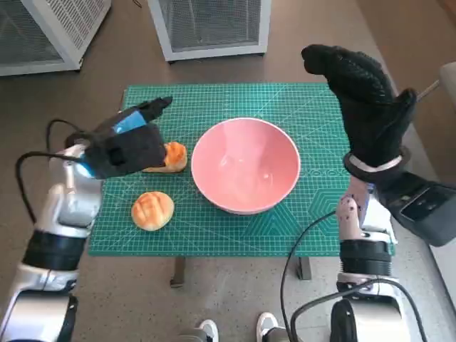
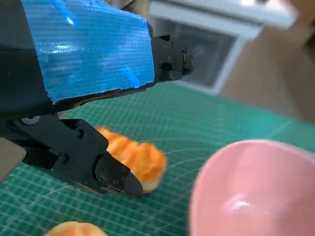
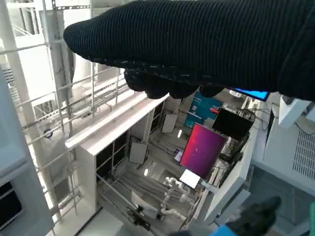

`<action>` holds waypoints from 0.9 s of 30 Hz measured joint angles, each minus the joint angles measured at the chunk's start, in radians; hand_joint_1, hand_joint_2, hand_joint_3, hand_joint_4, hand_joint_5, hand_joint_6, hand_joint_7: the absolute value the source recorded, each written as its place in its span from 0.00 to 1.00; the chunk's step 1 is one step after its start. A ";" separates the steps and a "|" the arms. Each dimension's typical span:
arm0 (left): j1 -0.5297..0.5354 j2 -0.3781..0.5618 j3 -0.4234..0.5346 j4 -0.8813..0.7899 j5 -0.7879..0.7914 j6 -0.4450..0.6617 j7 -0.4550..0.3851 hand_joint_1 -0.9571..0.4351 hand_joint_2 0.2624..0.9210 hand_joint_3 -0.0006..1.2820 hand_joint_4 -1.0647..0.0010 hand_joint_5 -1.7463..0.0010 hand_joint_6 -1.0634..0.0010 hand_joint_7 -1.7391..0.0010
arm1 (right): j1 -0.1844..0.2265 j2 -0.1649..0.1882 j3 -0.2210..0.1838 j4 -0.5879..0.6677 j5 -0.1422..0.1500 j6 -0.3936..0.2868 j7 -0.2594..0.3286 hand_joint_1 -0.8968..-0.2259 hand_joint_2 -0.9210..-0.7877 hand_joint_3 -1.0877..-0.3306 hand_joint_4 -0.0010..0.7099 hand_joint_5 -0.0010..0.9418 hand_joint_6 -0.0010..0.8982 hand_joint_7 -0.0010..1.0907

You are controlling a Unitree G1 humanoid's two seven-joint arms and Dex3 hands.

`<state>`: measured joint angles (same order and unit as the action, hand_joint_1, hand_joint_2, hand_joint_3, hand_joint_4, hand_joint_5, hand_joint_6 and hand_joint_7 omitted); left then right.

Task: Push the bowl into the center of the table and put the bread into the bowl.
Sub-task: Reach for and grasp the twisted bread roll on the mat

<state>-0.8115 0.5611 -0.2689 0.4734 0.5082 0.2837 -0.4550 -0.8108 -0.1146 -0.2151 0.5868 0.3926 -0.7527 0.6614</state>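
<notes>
Head view | pink bowl mid-mat, I judge it centred | bread beside bowl's left rim, directly under my left hand, fingers apart, nothing gripped | right hand raised, empty, farther.

Pink bowl mid green mat on desk, empty. Left hand low over mat, fingers pointing away, holding nothing visible; one bread piece just beside them toward bowl, partly hidden. Second bread piece near, nearer robot. Right hand raised, fingers curled together, holding nothing.
</notes>
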 measured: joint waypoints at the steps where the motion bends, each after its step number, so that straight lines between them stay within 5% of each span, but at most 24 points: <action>1: -0.009 -0.004 -0.008 0.025 0.006 -0.002 0.007 0.69 0.70 0.01 0.99 1.00 0.84 0.96 | 0.000 0.000 0.000 0.001 0.000 -0.001 0.000 0.44 0.00 0.57 0.33 0.01 0.02 0.57; 15: -0.182 -0.099 -0.133 0.476 0.086 -0.052 0.069 0.68 0.72 0.01 0.93 0.99 0.78 0.98 | 0.003 0.002 -0.001 0.000 0.001 -0.002 -0.003 0.46 0.00 0.57 0.33 0.00 0.03 0.57; 27: -0.259 -0.176 -0.211 0.703 0.129 -0.057 0.105 0.69 0.74 0.01 0.87 0.99 0.73 0.98 | 0.007 0.003 -0.002 -0.006 0.005 0.000 -0.008 0.46 0.00 0.57 0.34 0.01 0.03 0.57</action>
<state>-1.0708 0.3852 -0.4798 1.1769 0.6376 0.2270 -0.3496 -0.8035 -0.1115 -0.2168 0.5806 0.3978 -0.7531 0.6537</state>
